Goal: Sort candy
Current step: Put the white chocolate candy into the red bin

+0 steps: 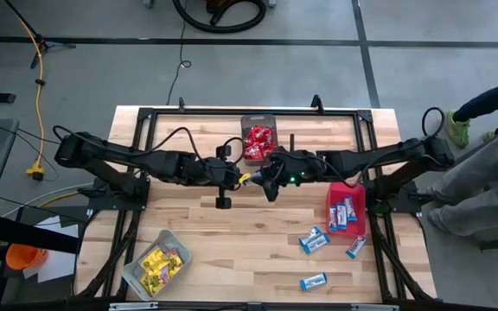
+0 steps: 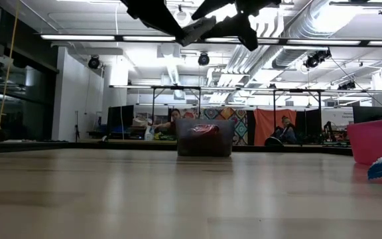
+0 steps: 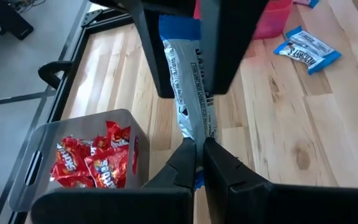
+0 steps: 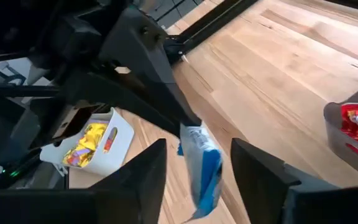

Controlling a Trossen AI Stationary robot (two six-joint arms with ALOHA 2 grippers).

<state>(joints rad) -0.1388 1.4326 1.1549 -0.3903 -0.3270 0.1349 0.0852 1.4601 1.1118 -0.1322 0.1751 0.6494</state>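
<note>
Both arms meet above the middle of the pale wooden desk [image 1: 232,242], well off its surface. The left gripper [image 3: 199,152] has its jaws clamped on the lower end of a flat blue-and-white wrapped candy packet [image 3: 191,93], which hangs in the air between the two arms. The right gripper [image 4: 194,171] faces it with its jaws apart, one dark finger on either side of the packet's free end; whether they touch the wrapper cannot be told.

Just behind the grippers, at the desk's far edge, stands a dark plastic bin [image 1: 258,138] filled with red shiny packets [image 1: 260,140]. At the near left corner a clear grey bin [image 1: 156,263] holds yellow packets [image 1: 162,263]. On the right side a red plastic bin [image 1: 346,207] holds a few blue-and-white packets [image 1: 344,212]. More blue-and-white packets lie loose on the desk near that red bin: a pair [image 1: 315,240] touching each other, one [image 1: 356,247] beside the bin's near corner, and one [image 1: 313,281] closer to the near edge.

A person's legs [image 1: 474,181] show beyond the desk's right side.
</note>
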